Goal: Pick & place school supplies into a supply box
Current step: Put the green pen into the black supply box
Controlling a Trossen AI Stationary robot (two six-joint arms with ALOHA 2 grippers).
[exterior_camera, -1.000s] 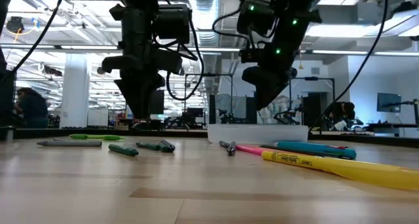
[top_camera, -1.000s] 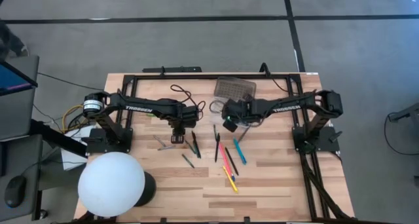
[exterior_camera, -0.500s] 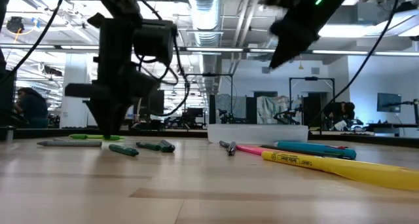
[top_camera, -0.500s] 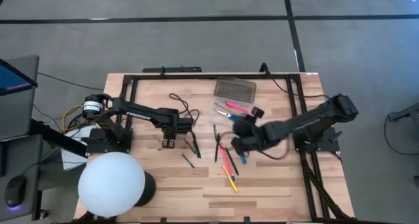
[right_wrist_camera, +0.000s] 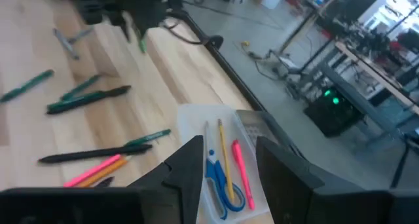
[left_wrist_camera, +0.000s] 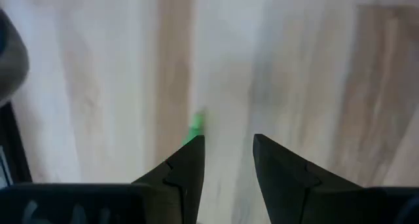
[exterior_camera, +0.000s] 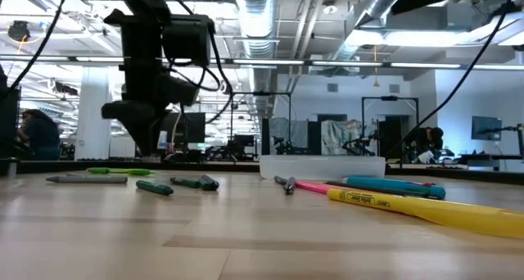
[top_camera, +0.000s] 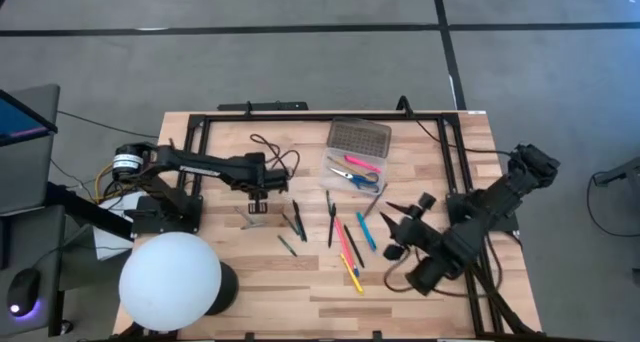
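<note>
Near edge of the desk (top_camera: 420, 307): I see the yellow highlighter (exterior_camera: 426, 210) and pink pen (top_camera: 343, 240) lying loose, not yet collected.
Right gripper (top_camera: 397, 232): I have it raised clear of the pens so its camera sees the desk; fingers (right_wrist_camera: 186, 165) part open, holding nothing.
Left gripper (top_camera: 257, 210): low over the green marker (left_wrist_camera: 194, 126) I judge comes next; fingers (left_wrist_camera: 186, 168) part open, empty.
Supply box (top_camera: 352, 171): farther back, open to receive; blue scissors (right_wrist_camera: 224, 188), a pencil and a pink pen inside, lid (top_camera: 359, 137) beside it.
</note>
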